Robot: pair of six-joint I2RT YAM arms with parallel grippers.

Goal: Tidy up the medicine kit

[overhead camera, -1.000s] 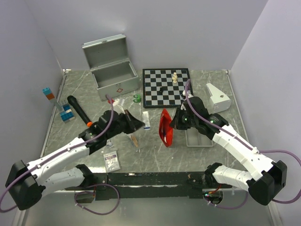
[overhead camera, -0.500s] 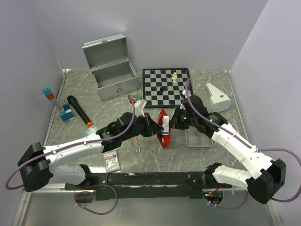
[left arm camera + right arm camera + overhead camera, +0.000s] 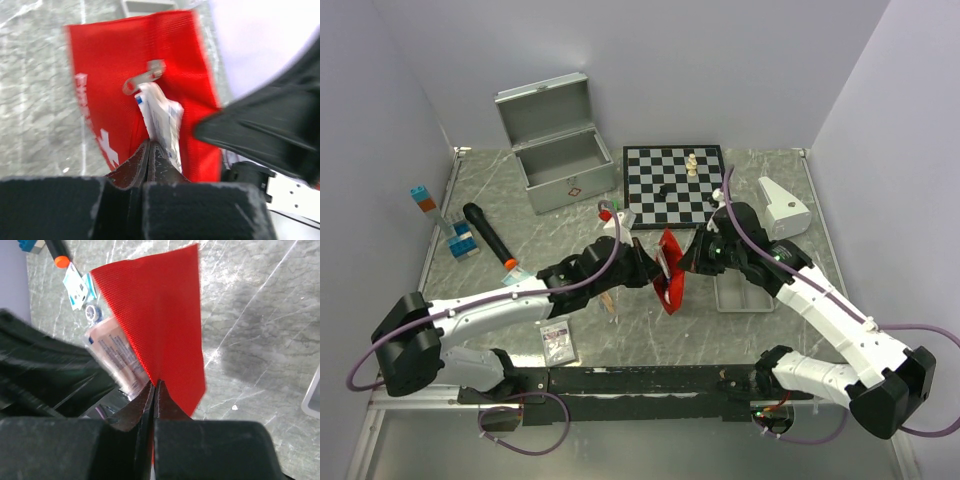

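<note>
**Red pouch held between both arms at mid-counter**

The marbled counter [image 3: 650, 330] carries the silver case [image 3: 558, 150] of the medicine kit at its far left. The case's hinged lid stands open and a small red diamond mark faces forward. Just to its right lies a chessboard [image 3: 675, 185].

The kit's red pouch [image 3: 670, 270] is well apart from the case, near the counter's middle. It stands on edge between the two arms, and its white cross shows in the left wrist view.

The right end effector [image 3: 155, 385] is pressed together on the pouch's edge, pinching the red fabric. The left end effector [image 3: 149, 150] is clamped on a white packet [image 3: 162, 120] with blue print, whose far end sits at the pouch's mouth, right beside the metal zipper pull [image 3: 145, 77].
</note>
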